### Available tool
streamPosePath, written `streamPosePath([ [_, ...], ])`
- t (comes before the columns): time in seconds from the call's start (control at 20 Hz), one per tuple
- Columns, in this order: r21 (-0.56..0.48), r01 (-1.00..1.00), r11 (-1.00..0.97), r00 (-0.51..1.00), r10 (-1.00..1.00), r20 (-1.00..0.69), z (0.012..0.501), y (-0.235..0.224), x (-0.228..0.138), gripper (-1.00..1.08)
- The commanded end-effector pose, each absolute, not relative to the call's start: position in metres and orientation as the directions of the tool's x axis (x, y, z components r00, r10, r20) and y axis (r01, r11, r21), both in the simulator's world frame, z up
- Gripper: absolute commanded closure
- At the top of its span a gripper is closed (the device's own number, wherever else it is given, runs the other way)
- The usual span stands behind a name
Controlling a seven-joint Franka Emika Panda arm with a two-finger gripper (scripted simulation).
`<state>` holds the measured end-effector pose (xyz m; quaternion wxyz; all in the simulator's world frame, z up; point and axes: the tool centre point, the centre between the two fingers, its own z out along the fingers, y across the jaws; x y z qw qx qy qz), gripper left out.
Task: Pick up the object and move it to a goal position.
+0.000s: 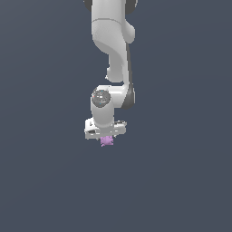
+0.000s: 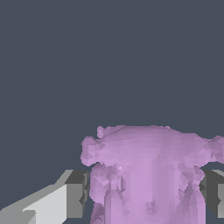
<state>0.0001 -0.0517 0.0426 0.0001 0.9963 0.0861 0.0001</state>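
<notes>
In the exterior view, my gripper (image 1: 106, 137) hangs near the middle of the frame, pointing down, with the small pink-purple object (image 1: 107, 142) poking out just beneath my white hand. My fingers are too small here to make out.

In the wrist view, the object (image 2: 148, 175) fills the lower centre of the frame, lumpy and knobbly. My grey fingertips (image 2: 77, 194) press against it from both sides, so I am clamped on it, closed only to its width.

exterior view faces the arm (image 1: 111, 54); wrist view looks close past the jaws.
</notes>
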Motion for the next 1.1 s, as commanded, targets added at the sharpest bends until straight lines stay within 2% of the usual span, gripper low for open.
streamPosePath([
  [0.0,0.000,0.171,-0.985,0.985,0.171,0.001,0.048,-0.053,0.002,1.08],
  [0.45,0.000,0.171,-0.985,0.985,0.171,0.001,0.095,-0.060,0.018,1.08],
  [1.05,0.000,0.172,-0.985,0.985,0.172,0.001,0.206,-0.077,0.056,1.08],
])
